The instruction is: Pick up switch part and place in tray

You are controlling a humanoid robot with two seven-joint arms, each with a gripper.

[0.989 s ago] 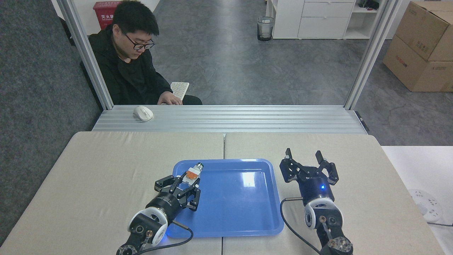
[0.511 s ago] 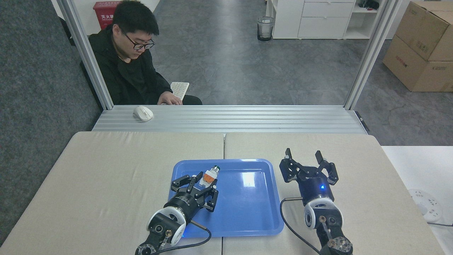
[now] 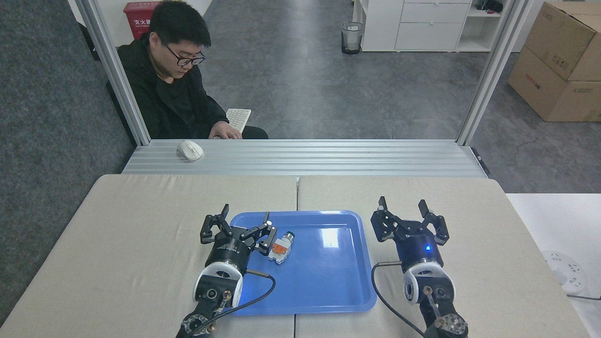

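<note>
Left gripper (image 3: 245, 221): fingers spread apart, holding nothing.
Small white-and-orange plastic switch part (image 3: 281, 246): just right of the left gripper, lying inside the glossy blue rectangular tray (image 3: 328, 281).
Right gripper (image 3: 403, 206): fingers apart, right of tray.

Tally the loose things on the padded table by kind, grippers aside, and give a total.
Switch part: 1
Blue tray: 1
Total: 2
</note>
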